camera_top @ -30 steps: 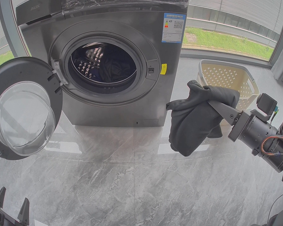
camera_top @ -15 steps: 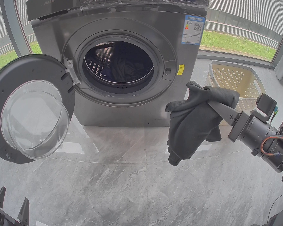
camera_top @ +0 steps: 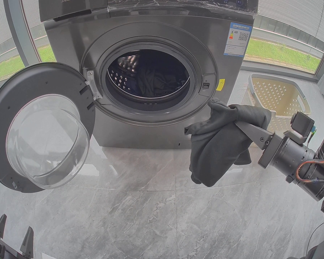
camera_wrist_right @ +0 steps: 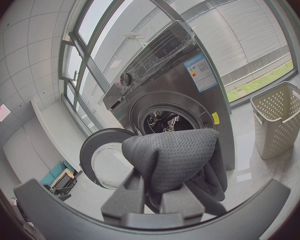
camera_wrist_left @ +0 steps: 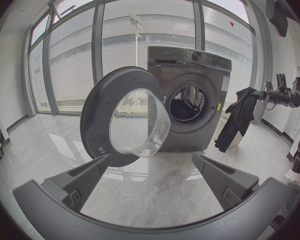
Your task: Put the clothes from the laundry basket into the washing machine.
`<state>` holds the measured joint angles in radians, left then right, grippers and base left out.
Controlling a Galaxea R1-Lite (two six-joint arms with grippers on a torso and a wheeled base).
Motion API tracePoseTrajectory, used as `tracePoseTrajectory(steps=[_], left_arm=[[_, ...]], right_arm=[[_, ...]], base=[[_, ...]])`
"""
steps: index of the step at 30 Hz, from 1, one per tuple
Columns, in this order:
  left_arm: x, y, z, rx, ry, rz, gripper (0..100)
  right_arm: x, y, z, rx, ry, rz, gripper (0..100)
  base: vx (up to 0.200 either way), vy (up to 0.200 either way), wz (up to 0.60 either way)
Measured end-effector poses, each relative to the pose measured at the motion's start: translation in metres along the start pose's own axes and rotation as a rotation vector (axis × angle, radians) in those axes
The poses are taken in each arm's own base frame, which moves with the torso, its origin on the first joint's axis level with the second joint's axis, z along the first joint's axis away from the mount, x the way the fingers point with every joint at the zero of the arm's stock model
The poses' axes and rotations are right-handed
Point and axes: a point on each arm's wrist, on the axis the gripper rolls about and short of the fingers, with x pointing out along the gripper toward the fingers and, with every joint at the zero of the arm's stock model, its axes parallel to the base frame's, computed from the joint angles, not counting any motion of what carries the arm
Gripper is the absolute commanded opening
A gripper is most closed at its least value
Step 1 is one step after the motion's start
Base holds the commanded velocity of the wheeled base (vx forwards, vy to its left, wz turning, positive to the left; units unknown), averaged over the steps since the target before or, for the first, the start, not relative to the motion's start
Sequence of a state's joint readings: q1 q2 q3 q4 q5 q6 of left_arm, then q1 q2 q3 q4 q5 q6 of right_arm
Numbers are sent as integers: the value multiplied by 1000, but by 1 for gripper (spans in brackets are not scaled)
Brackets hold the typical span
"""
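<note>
Grey shiny floor (camera_top: 133,213) runs up to big windows. A grey washing machine (camera_top: 154,26) stands on it, and its round door (camera_top: 39,126) is wide open on the robot's left. The head view looks into the drum, where dark clothes (camera_top: 158,83) lie. The right gripper (camera_top: 243,126) is squeezed tight on a dark grey cloth (camera_top: 216,144). The cloth hangs in the air near the machine's lower right corner. From the side, the left wrist view shows it dangling long, off the floor. The cream laundry basket (camera_top: 277,94) stands just beside the machine on the right. The right wrist view shows its holey side wall. The left gripper (camera_wrist_left: 150,156) is low, well apart from the machine, with its fingers spread wide.
</note>
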<state>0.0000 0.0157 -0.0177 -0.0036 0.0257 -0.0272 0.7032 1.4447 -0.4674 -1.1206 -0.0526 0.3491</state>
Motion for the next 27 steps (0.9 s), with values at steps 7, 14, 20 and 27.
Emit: tracePoseTrajectory(steps=[7,14,20,27], left_arm=[[0,0,0,11,1,1,100],[0,0,0,22,1,0,100],[0,0,0,22,2,0,100],[0,0,0,40,-3,-1,100]], right_arm=[[6,2,-8,3,30,11,0],[28,8,-13,7,35,29,0],[48,25,-14,20,-2,89,0],[72,40,-21,38,-34,145,0]], base=[[114,0,0],[0,114,0],[0,67,0],[0,0,0]])
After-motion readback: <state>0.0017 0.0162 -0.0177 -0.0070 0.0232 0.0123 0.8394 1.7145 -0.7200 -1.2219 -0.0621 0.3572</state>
